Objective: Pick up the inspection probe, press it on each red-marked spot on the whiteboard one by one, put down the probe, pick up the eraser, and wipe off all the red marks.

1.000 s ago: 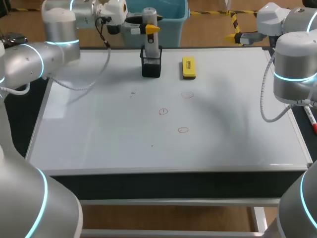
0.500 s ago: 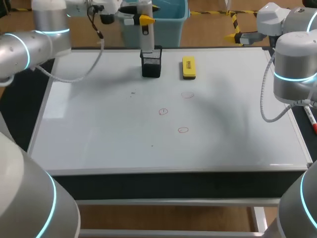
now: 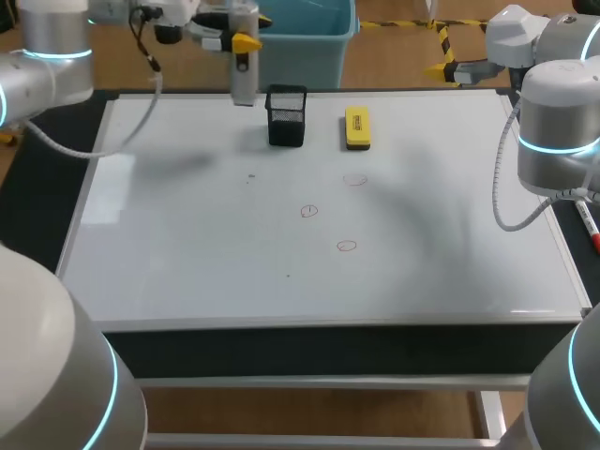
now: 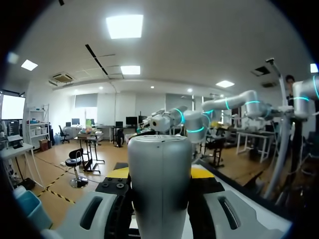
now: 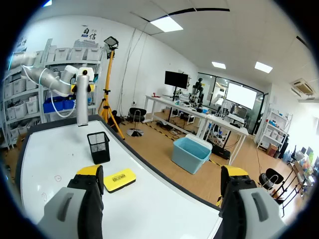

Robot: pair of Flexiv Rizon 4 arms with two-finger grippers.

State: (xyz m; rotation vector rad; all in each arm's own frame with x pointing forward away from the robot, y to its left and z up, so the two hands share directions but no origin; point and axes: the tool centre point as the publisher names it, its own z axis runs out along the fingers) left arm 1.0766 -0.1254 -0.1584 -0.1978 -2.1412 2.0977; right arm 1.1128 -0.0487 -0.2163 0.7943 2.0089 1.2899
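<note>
Left tool (image 3: 242,42) is clenching the grey cylindrical probe (image 3: 244,82) upright, clear of the black mesh holder (image 3: 286,117) beside it, likely for transit to the red marks (image 3: 308,212); right tool (image 5: 162,172) is hanging released.

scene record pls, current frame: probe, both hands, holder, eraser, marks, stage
probe: grey cylinder, upright in the air, left of the holder, over the whiteboard's far edge
left hand: shut on probe
right hand: open, nothing between fingers, off at the right side
holder: black mesh, looks empty, on whiteboard near far edge
eraser: yellow, flat on whiteboard, right of holder, untouched
red marks: three, all present
stage: probe in hand, not at any mark
</note>
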